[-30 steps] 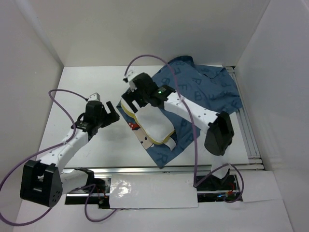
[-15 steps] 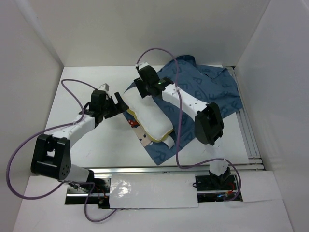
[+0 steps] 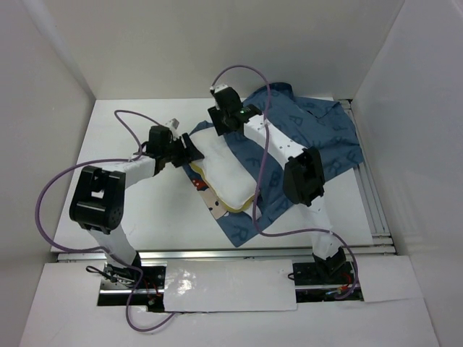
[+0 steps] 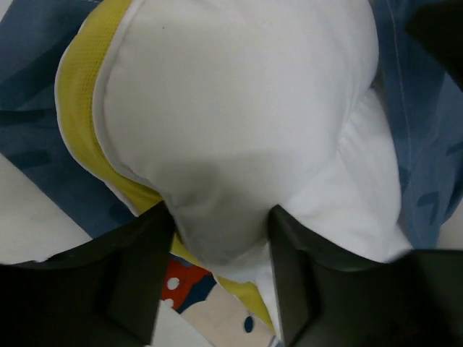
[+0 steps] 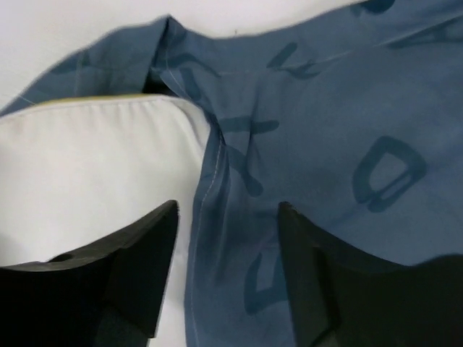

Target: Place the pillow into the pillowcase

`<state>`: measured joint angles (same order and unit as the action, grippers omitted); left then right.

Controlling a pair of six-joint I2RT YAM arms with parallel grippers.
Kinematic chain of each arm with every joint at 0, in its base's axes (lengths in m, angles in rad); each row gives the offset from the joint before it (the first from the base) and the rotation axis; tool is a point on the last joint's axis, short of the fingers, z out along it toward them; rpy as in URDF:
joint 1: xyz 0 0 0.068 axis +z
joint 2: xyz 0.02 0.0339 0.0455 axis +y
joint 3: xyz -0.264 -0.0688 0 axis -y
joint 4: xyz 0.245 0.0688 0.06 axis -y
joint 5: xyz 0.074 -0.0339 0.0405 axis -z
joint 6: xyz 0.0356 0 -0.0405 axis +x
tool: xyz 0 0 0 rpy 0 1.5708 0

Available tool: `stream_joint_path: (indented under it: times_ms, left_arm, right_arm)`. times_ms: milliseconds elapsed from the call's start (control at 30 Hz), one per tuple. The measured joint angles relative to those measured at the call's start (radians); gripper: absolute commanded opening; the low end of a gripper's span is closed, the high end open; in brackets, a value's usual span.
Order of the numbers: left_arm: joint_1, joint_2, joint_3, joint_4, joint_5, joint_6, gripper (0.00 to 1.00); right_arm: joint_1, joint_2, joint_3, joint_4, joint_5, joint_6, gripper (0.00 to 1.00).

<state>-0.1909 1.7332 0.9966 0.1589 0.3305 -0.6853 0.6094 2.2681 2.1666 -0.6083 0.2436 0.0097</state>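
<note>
The left pincer (image 4: 221, 217), out over the bare surface (image 3: 159, 210) a second ago, now straddles the pillow (image 3: 226, 172) at its left corner (arm folded behind it). The right pincer (image 5: 228, 213) is off the pillow's top and astride the pillowcase (image 3: 311, 130) hem, jaws narrower.

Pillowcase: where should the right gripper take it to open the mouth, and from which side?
Probably best to take the pillowcase by its stitched hem, where that edge folds up against the corner of the pillow. Come down from above, one finger either side of the fold: it looks raised there, while elsewhere the cloth lies flat. The right gripper straddles it, jaws open.
</note>
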Motion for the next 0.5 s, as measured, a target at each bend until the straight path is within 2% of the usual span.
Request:
stream_joint_path:
  times_ms: [33, 67, 100, 133, 167, 233, 500]
  left_arm:
    - [0.000, 0.012, 0.006, 0.002, 0.009, -0.003, 0.52]
    - [0.001, 0.020, 0.008, 0.008, 0.016, -0.003, 0.42]
    - [0.002, 0.027, 0.010, 0.016, 0.027, -0.002, 0.25]
    - [0.003, 0.033, 0.011, 0.026, 0.037, -0.006, 0.18]
    - [0.003, 0.039, 0.012, 0.036, 0.047, -0.003, 0.11]
    - [0.003, 0.052, 0.020, 0.047, 0.069, 0.002, 0.00]
    - [-0.006, 0.087, 0.045, 0.093, 0.095, 0.012, 0.00]
  right_arm:
    - [-0.006, 0.015, 0.006, -0.008, -0.010, 0.000, 0.49]
    - [-0.014, 0.029, 0.009, -0.016, -0.021, 0.002, 0.44]
    - [-0.019, 0.040, 0.010, -0.024, -0.028, 0.005, 0.38]
    - [-0.025, 0.046, 0.010, -0.032, -0.031, 0.008, 0.32]
    - [-0.030, 0.048, 0.010, -0.043, -0.031, 0.013, 0.18]
    - [-0.037, 0.048, 0.011, -0.055, -0.032, 0.025, 0.01]
    - [-0.033, 0.026, 0.006, -0.051, -0.066, 0.041, 0.00]
